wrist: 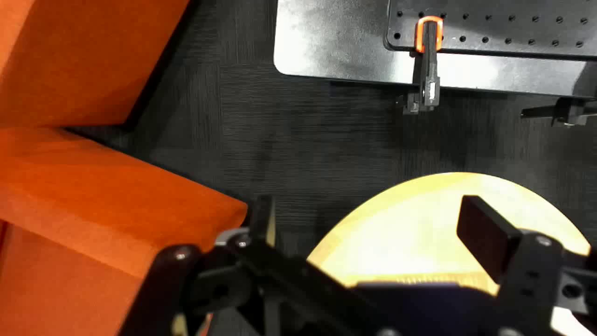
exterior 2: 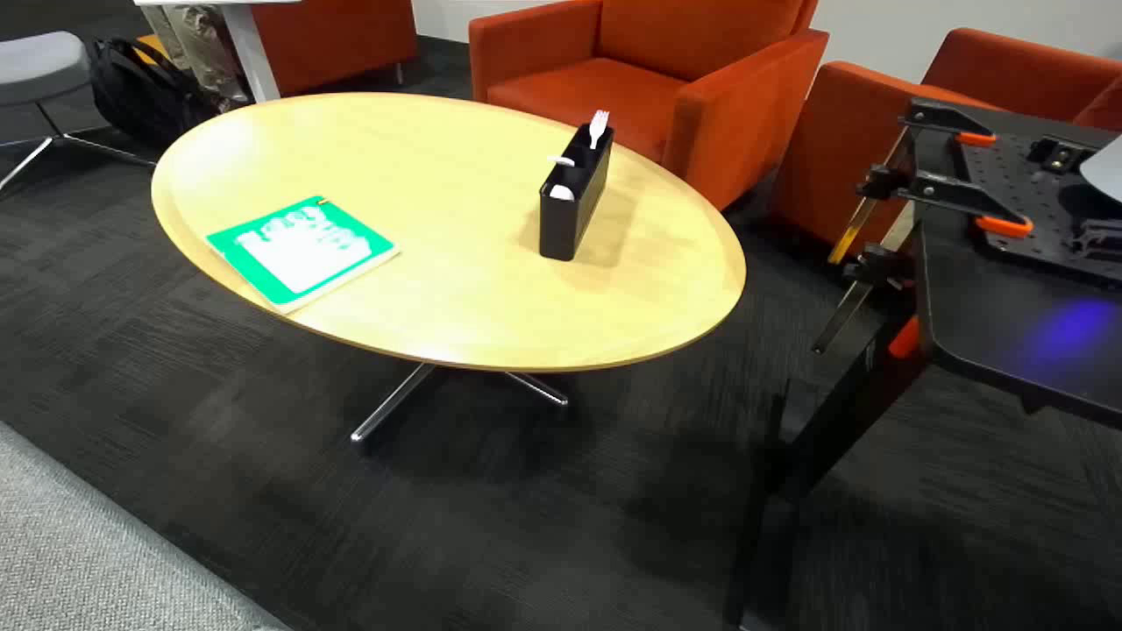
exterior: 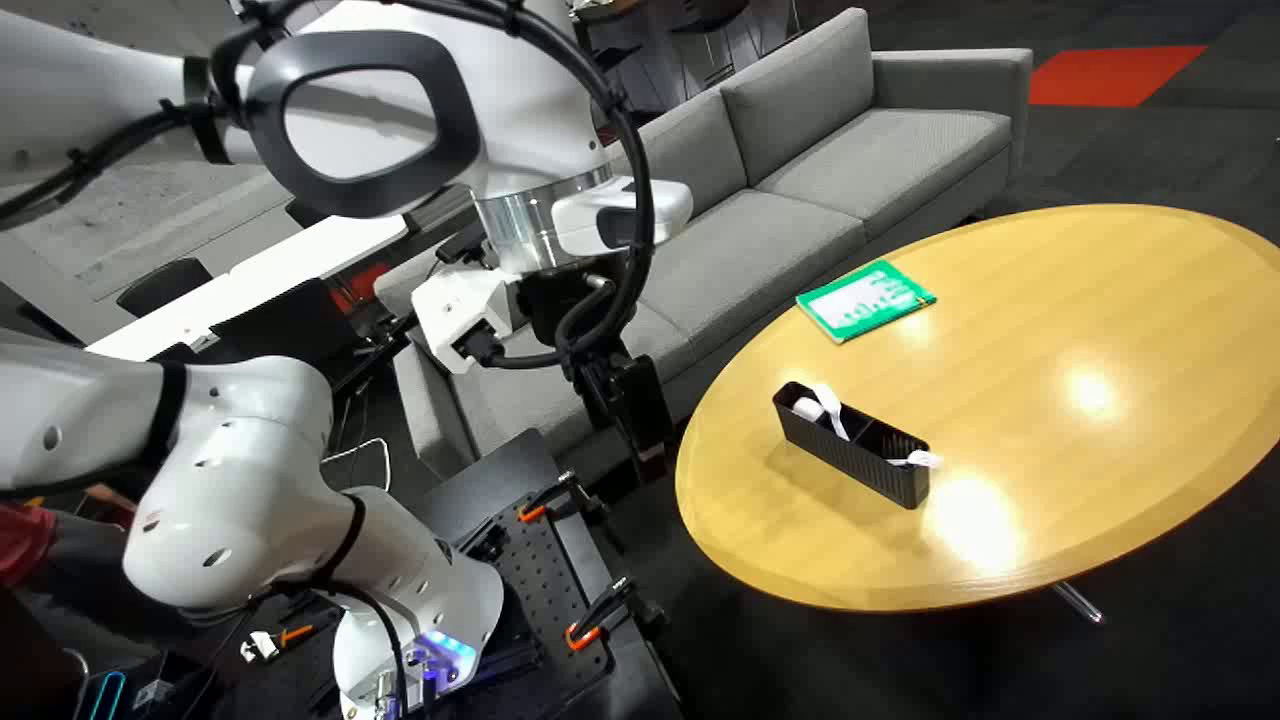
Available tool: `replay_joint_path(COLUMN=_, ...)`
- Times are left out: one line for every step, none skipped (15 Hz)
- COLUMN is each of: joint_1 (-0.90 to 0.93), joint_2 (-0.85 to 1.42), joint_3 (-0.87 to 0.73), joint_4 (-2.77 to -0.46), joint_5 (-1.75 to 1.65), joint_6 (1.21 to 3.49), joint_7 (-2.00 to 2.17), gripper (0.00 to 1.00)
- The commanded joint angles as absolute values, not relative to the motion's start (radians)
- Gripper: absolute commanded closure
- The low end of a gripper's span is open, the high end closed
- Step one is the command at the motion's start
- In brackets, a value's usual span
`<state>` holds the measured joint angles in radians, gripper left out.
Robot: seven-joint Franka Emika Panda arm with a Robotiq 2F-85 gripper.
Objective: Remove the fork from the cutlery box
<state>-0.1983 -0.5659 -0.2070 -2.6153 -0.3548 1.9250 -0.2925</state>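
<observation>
The box (exterior: 850, 460), black, narrow, oblong, open-topped and ribbed along its side, with a divider inside, stands upright on the table (exterior 2: 421, 175), set in from its edge. The fork (exterior 2: 599, 130), white, stands in the box at one end, tines up and leaning, its head above the rim and reaching toward the end wall; the lower part of its handle is hidden inside the box

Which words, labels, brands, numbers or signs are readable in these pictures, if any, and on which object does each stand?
None is readable.
Green-and-white packet: pale marks, too blurred to tell letters from pattern.
Black cutlery box: no lettering can be made out.
</observation>
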Motion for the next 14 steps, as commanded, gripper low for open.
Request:
replay_joint_path(joint_1=-0.193, joint_2=-0.566, joint_3=-0.211, joint_4=-2.614, joint_5=-0.356, joint_6=1.923, joint_7=-0.290, gripper=0.00)
replay_joint_path(joint_1=-0.193, joint_2=-0.566, joint_3=-0.211, joint_4=-2.614, joint_5=-0.356, joint_6=1.923, joint_7=-0.290, gripper=0.00)
replay_joint_path(joint_1=-0.193, joint_2=-0.566, joint_3=-0.211, joint_4=-2.614, joint_5=-0.356, joint_6=1.923, joint_7=-0.290, gripper=0.00)
replay_joint_path(joint_1=-0.193, joint_2=-0.566, joint_3=-0.211, joint_4=-2.614, joint_5=-0.356, joint_6=1.923, joint_7=-0.290, gripper=0.00)
replay_joint_path(joint_1=-0.193, joint_2=-0.566, joint_3=-0.211, joint_4=-2.614, joint_5=-0.356, joint_6=1.923, joint_7=-0.290, gripper=0.00)
replay_joint_path(joint_1=-0.193, joint_2=-0.566, joint_3=-0.211, joint_4=-2.614, joint_5=-0.356, joint_6=1.923, joint_7=-0.290, gripper=0.00)
replay_joint_path(joint_1=-0.191, joint_2=-0.551, joint_3=-0.212, joint_4=-2.605, joint_5=-0.346, joint_6=1.914, joint_7=-0.285, gripper=0.00)
replay_joint_path(joint_1=-0.187, joint_2=-0.531, joint_3=-0.209, joint_4=-2.590, joint_5=-0.326, joint_6=1.908, joint_7=-0.268, gripper=0.00)
replay_joint_path(joint_1=-0.174, joint_2=-0.496, joint_3=-0.209, joint_4=-2.563, joint_5=-0.278, joint_6=1.910, joint_7=-0.244, gripper=0.00)
replay_joint_path(joint_1=-0.164, joint_2=-0.457, joint_3=-0.205, joint_4=-2.536, joint_5=-0.227, joint_6=1.920, joint_7=-0.210, gripper=0.00)
replay_joint_path(joint_1=-0.152, joint_2=-0.419, joint_3=-0.200, joint_4=-2.508, joint_5=-0.170, joint_6=1.932, joint_7=-0.169, gripper=0.00)
replay_joint_path(joint_1=-0.142, joint_2=-0.373, joint_3=-0.195, joint_4=-2.477, joint_5=-0.111, joint_6=1.953, joint_7=-0.121, gripper=0.00)
replay_joint_path(joint_1=-0.133, joint_2=-0.313, joint_3=-0.186, joint_4=-2.441, joint_5=-0.061, joint_6=1.991, joint_7=-0.072, gripper=0.00)
replay_joint_path(joint_1=-0.128, joint_2=-0.248, joint_3=-0.177, joint_4=-2.402, joint_5=-0.022, joint_6=2.031, joint_7=-0.022, gripper=0.00)
